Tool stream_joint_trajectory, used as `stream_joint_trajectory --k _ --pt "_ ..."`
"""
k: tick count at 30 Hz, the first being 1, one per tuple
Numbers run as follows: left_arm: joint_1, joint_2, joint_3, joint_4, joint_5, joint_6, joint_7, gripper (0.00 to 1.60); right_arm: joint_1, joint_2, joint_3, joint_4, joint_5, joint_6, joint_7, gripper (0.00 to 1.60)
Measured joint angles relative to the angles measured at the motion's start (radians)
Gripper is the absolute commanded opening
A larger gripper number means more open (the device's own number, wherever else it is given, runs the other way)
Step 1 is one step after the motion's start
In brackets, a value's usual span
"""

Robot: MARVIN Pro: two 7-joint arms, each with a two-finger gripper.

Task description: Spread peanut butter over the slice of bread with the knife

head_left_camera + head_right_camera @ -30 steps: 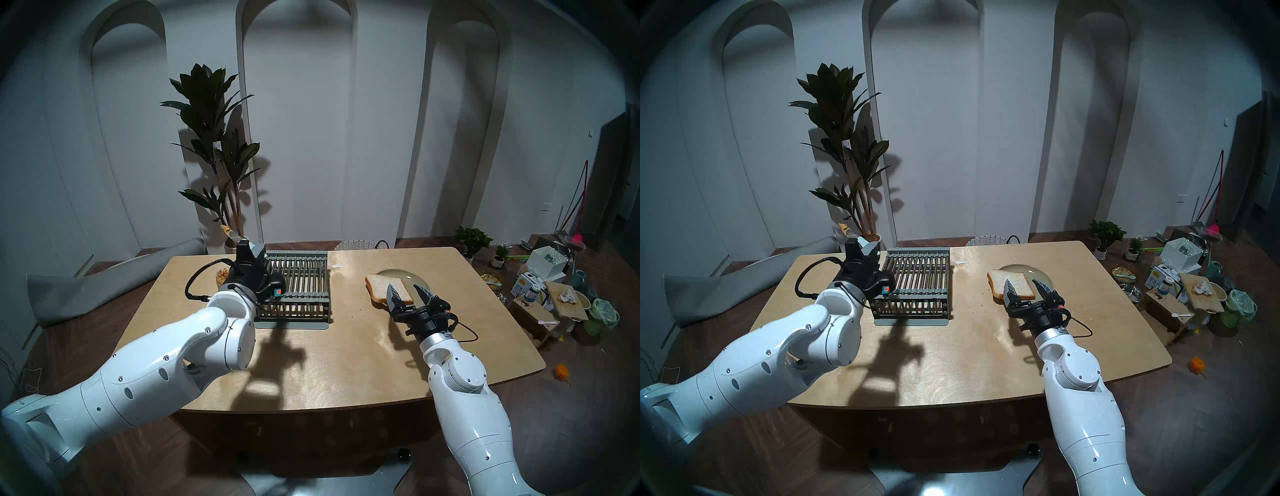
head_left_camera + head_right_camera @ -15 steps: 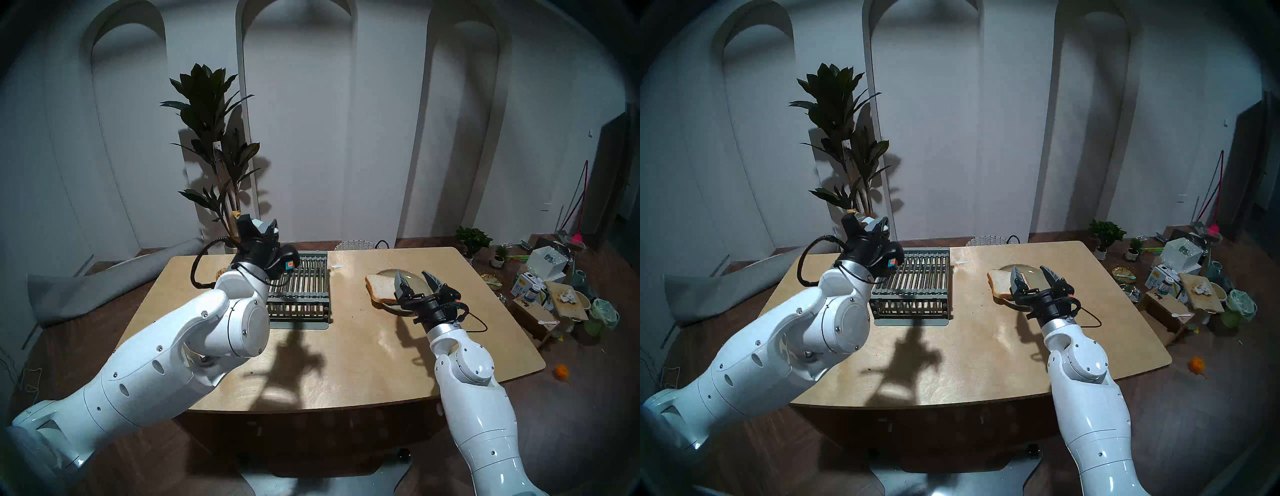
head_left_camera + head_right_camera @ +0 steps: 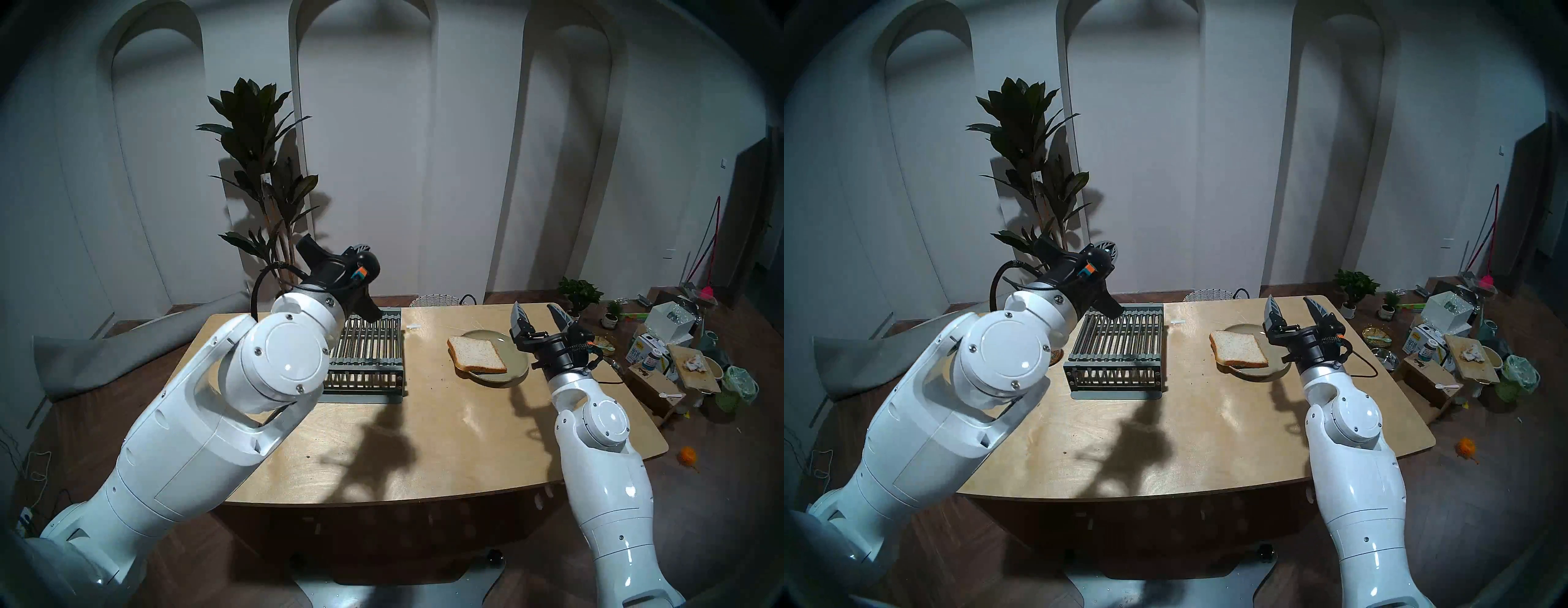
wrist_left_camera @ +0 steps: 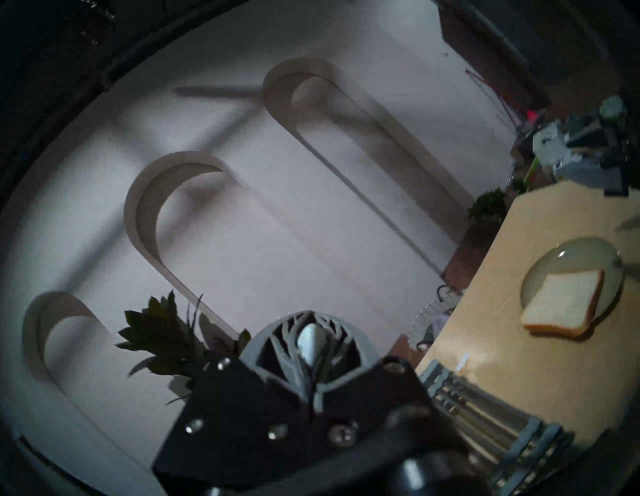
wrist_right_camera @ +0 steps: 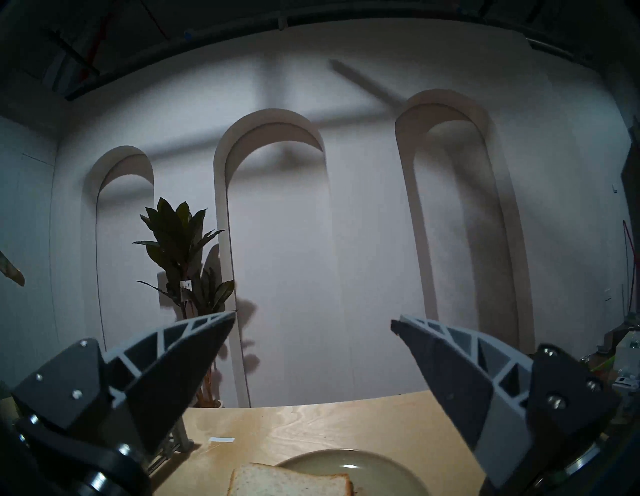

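The slice of bread (image 3: 477,354) lies on the left part of the pale green plate (image 3: 515,361), overhanging its left rim; its top looks bare. It also shows in the left wrist view (image 4: 564,308). My left gripper (image 3: 360,250) is raised high above the rack's back left corner, shut on the knife's pale grey handle (image 4: 308,343). A tan-smeared blade tip (image 5: 10,273) shows at the right wrist view's left edge. My right gripper (image 3: 539,314) is open and empty, above the plate's right rim. The peanut butter jar (image 3: 1055,356) is almost hidden behind my left arm.
The grey slatted rack (image 3: 369,352) stands left of centre on the wooden table (image 3: 424,424). A small white scrap (image 3: 412,326) lies just right of it. A tall plant (image 3: 263,178) stands behind the table. Boxes and clutter (image 3: 679,361) cover the floor at the right.
My left arm rose and swung right with the knife, turning the wrist. My right gripper, still open, lifted off the bread and moved right and back beside the plate.
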Motion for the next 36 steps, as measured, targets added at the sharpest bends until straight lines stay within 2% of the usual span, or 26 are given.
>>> stream_joint_trajectory --k 5,10,13,18,22,23,25,28,30,36 --pt "0.025 -0.042 -0.089 -0.001 -0.148 -0.027 -0.03 0.0 0.012 0.02 0.01 0.009 -0.03 0.032 -0.022 1.6" --pt "0.047 -0.076 -0.161 0.014 -0.261 -0.048 -0.052 0.0 0.026 0.032 0.016 0.023 -0.048 0.079 -0.04 1.6" --pt "0.063 -0.11 -0.223 0.041 -0.361 -0.064 -0.072 0.0 0.045 0.046 0.026 0.04 -0.06 0.143 -0.059 1.6" --pt "0.075 -0.151 -0.277 0.082 -0.471 -0.076 -0.098 0.0 0.077 0.067 0.046 0.061 -0.069 0.244 -0.085 1.6" --pt "0.075 -0.18 -0.301 0.112 -0.54 -0.082 -0.117 0.0 0.098 0.082 0.06 0.074 -0.072 0.307 -0.101 1.6" --pt "0.074 -0.198 -0.31 0.131 -0.578 -0.085 -0.127 0.0 0.108 0.089 0.068 0.081 -0.072 0.343 -0.109 1.6" --pt "0.074 -0.206 -0.314 0.141 -0.596 -0.087 -0.132 0.0 0.113 0.091 0.072 0.084 -0.071 0.362 -0.112 1.6" --pt "0.069 -0.246 -0.325 0.189 -0.675 -0.092 -0.157 0.0 0.129 0.103 0.085 0.096 -0.059 0.447 -0.128 1.6" --pt "0.066 -0.259 -0.327 0.206 -0.7 -0.093 -0.164 0.0 0.132 0.106 0.089 0.097 -0.055 0.473 -0.133 1.6" --pt "0.041 -0.327 -0.326 0.303 -0.815 -0.095 -0.199 0.0 0.138 0.116 0.104 0.098 -0.025 0.618 -0.157 1.6"
